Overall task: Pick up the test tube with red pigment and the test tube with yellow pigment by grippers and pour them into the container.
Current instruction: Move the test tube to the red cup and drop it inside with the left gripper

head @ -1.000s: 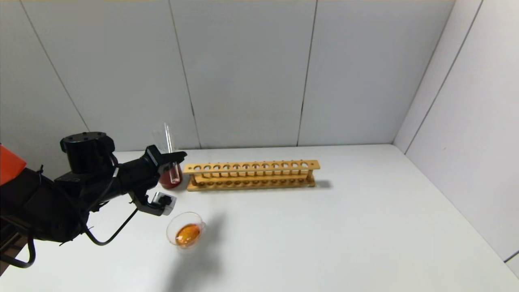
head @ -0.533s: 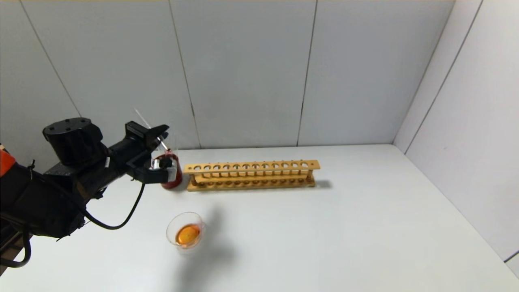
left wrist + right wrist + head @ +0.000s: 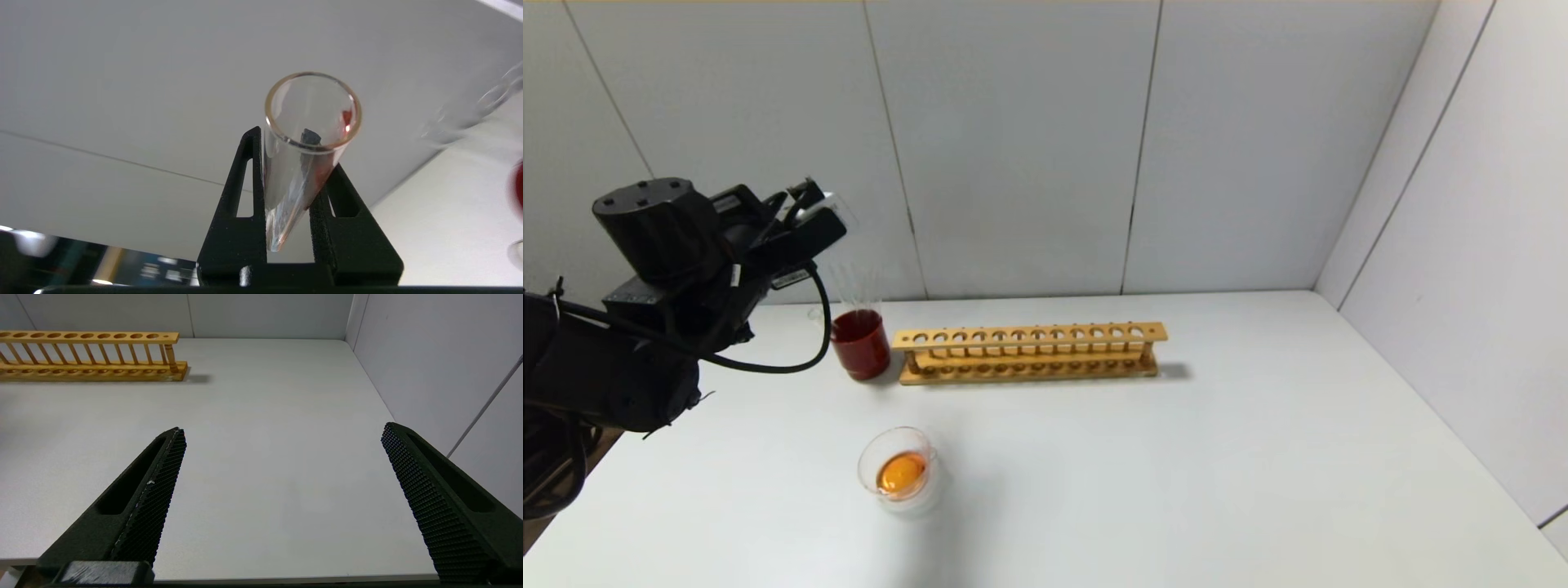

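While my left tool (image 3: pixel 286 204) is raised high at the far left of the surface (image 3: pixel 1176 457), up against the grey wall panels, its two black fingers (image 3: pixel 241 196) are clamped tight on the test tube with red pigment (image 3: pixel 302 163). From the left wrist view I look straight into the tube's open mouth; the glass is nearly drained, with only a red smear along its inner wall. From the head view the tube is mostly hidden by the arm, so I cannot tell its tilt from there. Below and to the right of that tool stands a dark red cup (image 3: pixel 860 343) with a few clear tubes (image 3: pixel 854 286) rising from it, just beside the left end of the wooden rack (image 3: pixel 1029 353), whose holes all stand vacant. Nearer to me, well apart from the cup, the container (image 3: pixel 900 469) rests on the surface with a pool of orange liquid in its bottom. I cannot pick out the test tube with yellow pigment anywhere. My right tool (image 3: pixel 282 486) is held level, well above the near edge of the surface, its fingers spread wide with nothing between them.
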